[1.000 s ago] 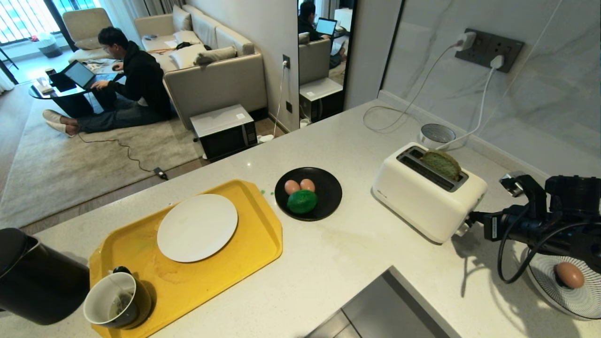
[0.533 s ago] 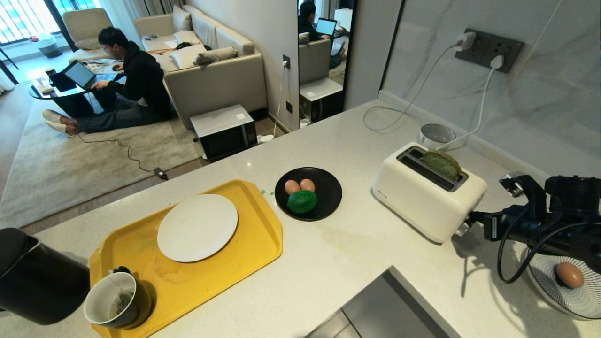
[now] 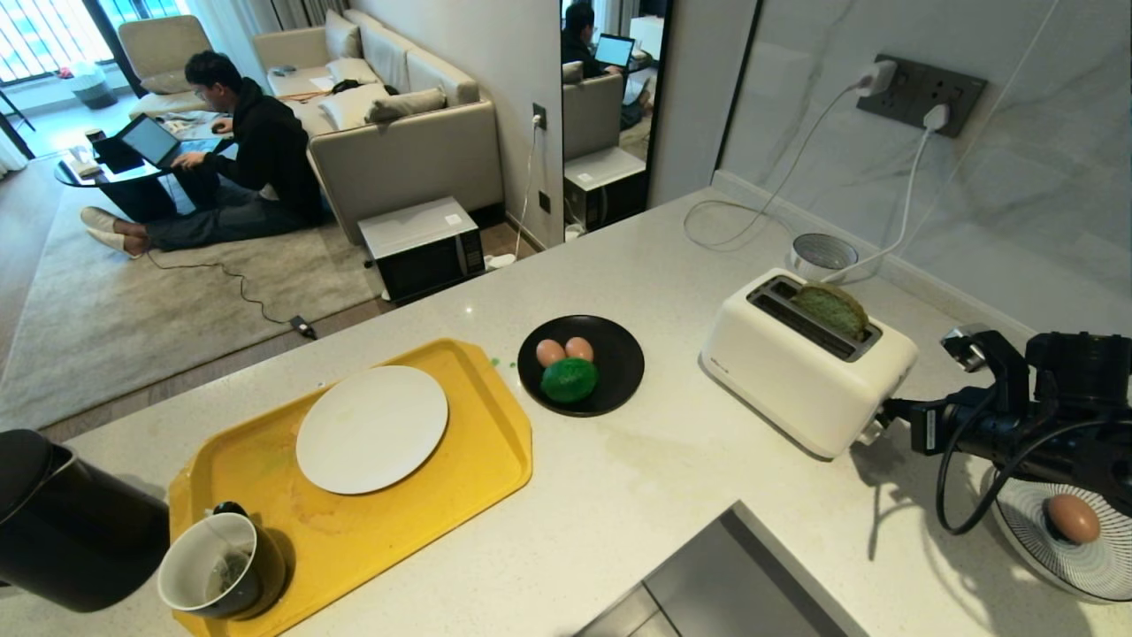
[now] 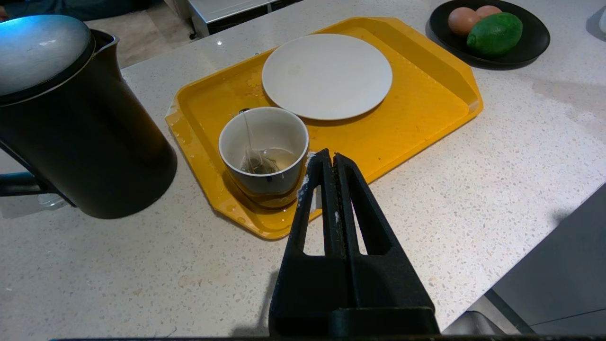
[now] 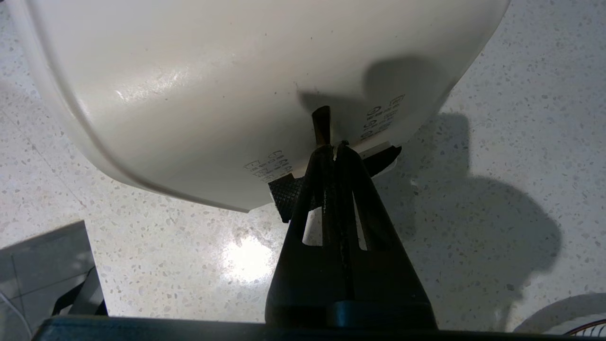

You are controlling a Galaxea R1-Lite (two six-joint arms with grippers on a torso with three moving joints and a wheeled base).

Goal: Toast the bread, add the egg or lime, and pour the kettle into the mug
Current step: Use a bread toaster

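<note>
Nothing has changed since the earlier pictures: the right hand (image 3: 875,429) is still pressed shut at the toaster's (image 3: 809,372) end, with the bread (image 3: 831,308) still in its slot

1. The white two-slot toaster (image 3: 809,361) stands on the right of the speckled stone counter (image 3: 672,478); the green brown-crusted bread slice (image 3: 831,309) sits in its rear slot.
2. At nine o'clock from the toaster lies the round black plate (image 3: 619,358), carrying two paired eggs (image 3: 564,350) with the bumpy green lime (image 3: 569,379) at their six o'clock.
3. At eight o'clock from that plate lies the yellow plastic tray (image 3: 389,522), bearing the round white plate (image 3: 371,429) and, at the white plate's seven o'clock, the dark white-lined mug (image 3: 217,566).
4. The tall matte black kettle (image 3: 62,526) stands on the counter at nine o'clock from the mug.
5. At four o'clock from the toaster, a single egg (image 3: 1072,518) rests on a striped round dish (image 3: 1097,566).
</note>
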